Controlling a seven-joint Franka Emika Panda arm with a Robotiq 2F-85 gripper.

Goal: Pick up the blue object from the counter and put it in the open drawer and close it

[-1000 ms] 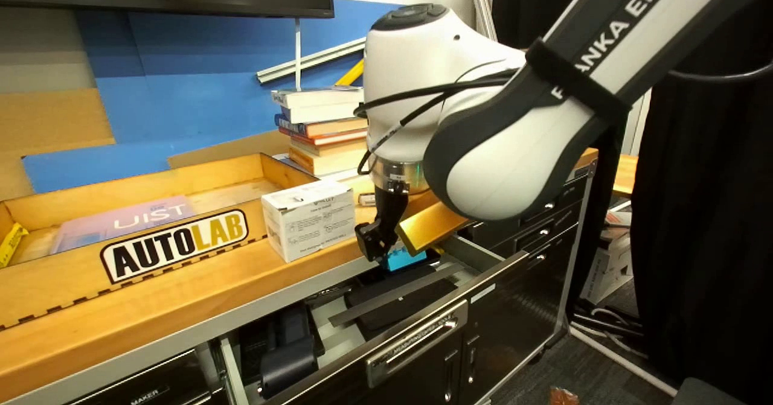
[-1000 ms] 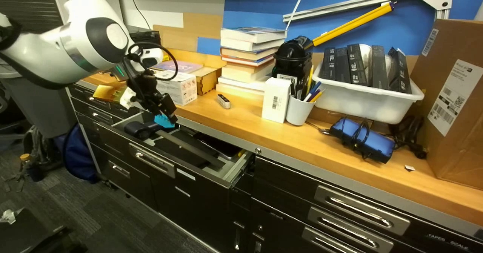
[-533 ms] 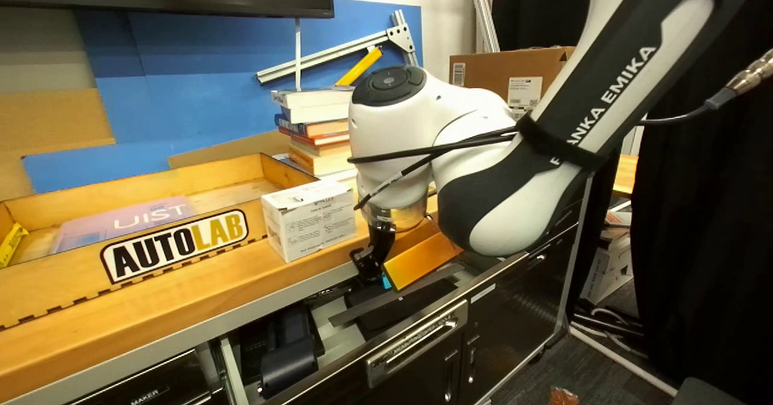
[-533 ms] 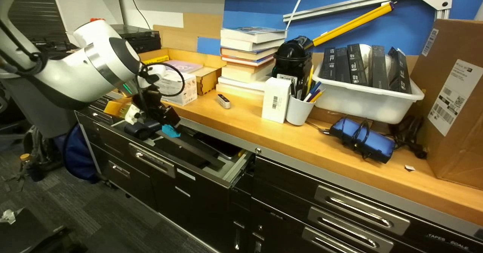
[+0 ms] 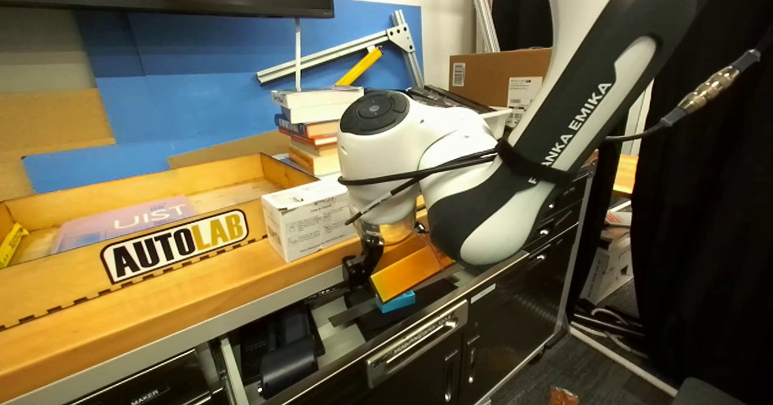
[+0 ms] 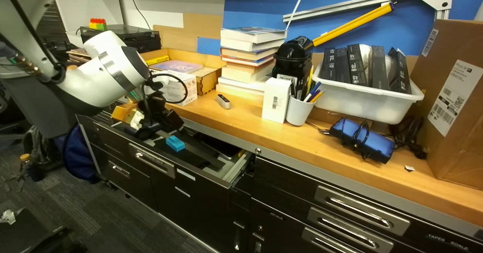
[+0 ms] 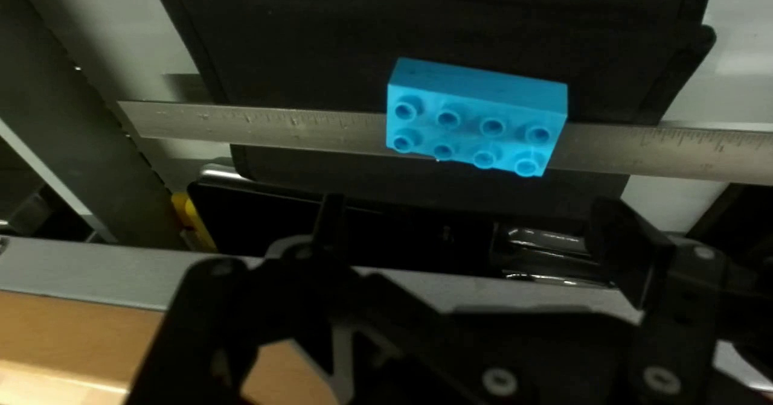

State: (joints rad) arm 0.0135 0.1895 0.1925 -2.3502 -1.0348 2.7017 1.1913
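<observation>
A light-blue brick with studs, the blue object, is inside the pulled-out drawer, slightly tilted over a steel ruler and a black pouch. Both exterior views show this blue object below and apart from the fingers. My gripper stands wide, its fingers spread with nothing between them, above the drawer's back edge beside the counter. In an exterior view an orange plate on the wrist partly covers the brick.
Inside the drawer are the ruler, the pouch and a dark blue device. A white carton stands on the counter near the arm. Behind it are stacked books. A silver handle runs along the drawer front.
One second ago the blue object hung in my fingers over the drawer. The arm has come down, the fingers have opened, and the brick is now loose in the drawer.
</observation>
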